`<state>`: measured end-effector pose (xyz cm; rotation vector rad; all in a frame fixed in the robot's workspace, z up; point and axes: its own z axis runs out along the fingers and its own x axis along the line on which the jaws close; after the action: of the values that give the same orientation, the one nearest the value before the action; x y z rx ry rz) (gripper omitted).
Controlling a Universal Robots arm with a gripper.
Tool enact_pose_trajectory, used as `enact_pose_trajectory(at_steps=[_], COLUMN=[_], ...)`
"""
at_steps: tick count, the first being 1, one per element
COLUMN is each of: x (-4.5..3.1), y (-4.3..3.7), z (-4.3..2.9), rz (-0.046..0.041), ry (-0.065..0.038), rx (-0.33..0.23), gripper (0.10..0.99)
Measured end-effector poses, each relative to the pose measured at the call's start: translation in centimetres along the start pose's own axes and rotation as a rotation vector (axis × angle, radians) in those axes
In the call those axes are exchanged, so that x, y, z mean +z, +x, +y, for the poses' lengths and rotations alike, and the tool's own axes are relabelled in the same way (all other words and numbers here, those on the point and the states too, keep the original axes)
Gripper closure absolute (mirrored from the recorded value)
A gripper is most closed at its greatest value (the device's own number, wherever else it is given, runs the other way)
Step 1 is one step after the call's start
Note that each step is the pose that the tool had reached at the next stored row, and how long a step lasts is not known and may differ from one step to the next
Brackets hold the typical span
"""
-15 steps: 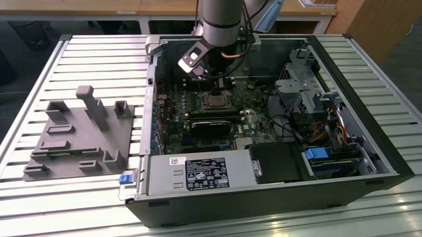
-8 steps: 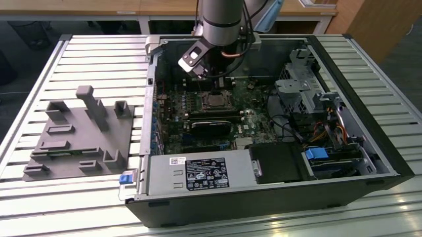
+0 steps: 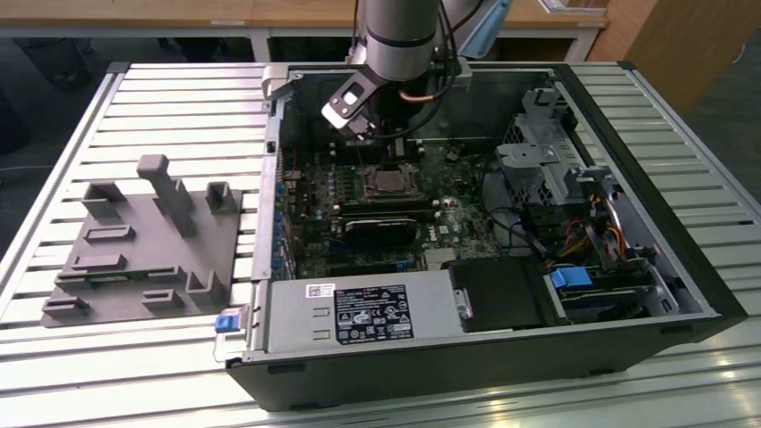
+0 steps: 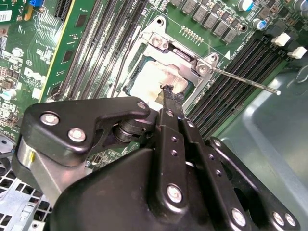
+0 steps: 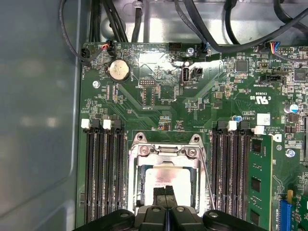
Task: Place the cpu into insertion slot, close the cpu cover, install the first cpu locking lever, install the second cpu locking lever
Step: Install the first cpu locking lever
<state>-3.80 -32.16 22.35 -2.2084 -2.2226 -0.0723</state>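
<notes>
Closest, black pincer [image 5: 166, 190], pressed together. Points straight at cpu [image 5: 158, 175], lying flat in insertion slot [image 5: 138, 186] just under pincer tips.

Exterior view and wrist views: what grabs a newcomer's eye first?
The gripper, jaws together, sits right over the silvery cpu, framed by the cpu cover, mid-board in the first wrist view. A thin metal lever juts out from the socket's corner in the second wrist view. In the exterior view, the open computer case dominates, with a grey fixture on the exterior view's left.
</notes>
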Motion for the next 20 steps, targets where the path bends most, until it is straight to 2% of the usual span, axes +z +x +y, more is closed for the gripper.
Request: enact_pose_trajectory(at_steps=[15,20], x=[-0.53,-1.05], y=[0.02,0.04], z=[0.05,0.07], rz=[-0.0001,-0.0001], ry=[0.0,0.0], rx=[0.0,0.0], gripper=[0.98,0.98])
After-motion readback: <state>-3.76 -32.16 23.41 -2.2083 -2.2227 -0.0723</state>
